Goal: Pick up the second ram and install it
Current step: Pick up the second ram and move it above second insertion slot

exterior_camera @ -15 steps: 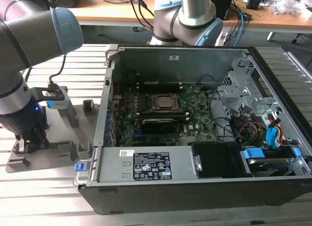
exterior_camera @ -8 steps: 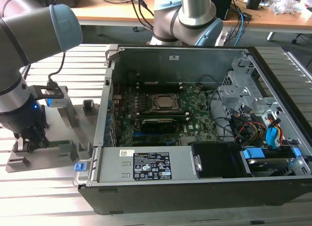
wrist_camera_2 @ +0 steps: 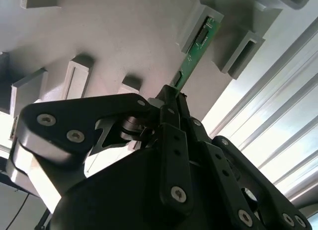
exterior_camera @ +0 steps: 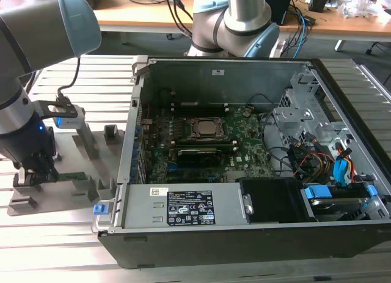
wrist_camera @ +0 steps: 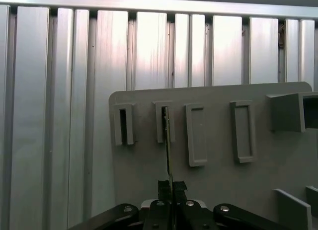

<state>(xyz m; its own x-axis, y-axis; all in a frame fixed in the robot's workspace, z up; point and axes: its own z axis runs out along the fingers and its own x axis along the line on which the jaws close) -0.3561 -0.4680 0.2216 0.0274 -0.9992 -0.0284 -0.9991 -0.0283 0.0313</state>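
Ram (exterior_camera: pixel 68 175): thin green stick at the exterior view's left, well apart from the case. It stands on edge in the holder, not yet lifted out.
Room: a wooden top with cables (exterior_camera: pixel 177 8) runs behind the work area.
Desk (exterior_camera: pixel 55 246): ribbed aluminium profile, bright and bare between its grooves. It carries both case and holder.
Case (exterior_camera: pixel 140 200): lies on its side with the panel off, so the board inside faces up, likely for reach from above.
Arm (exterior_camera: pixel 36 26): bends down over the holder at the exterior view's left.
Motherboard (exterior_camera: pixel 244 142): flat in the case floor. A dark stick sits just below the processor socket, possibly a module already fitted.
Holder (wrist_camera: pixel 218 190): grey plate with raised slotted blocks. The slots keep the ram upright with its top edge free to grip.
Gripper (wrist_camera_2: pixel 172 97): low over the holder, lined up along the ram.
Fingers (wrist_camera_2: pixel 170 120): narrow, pinched on the near end of the ram, which shows between them in both wrist views. Its far end rests in a slot block.
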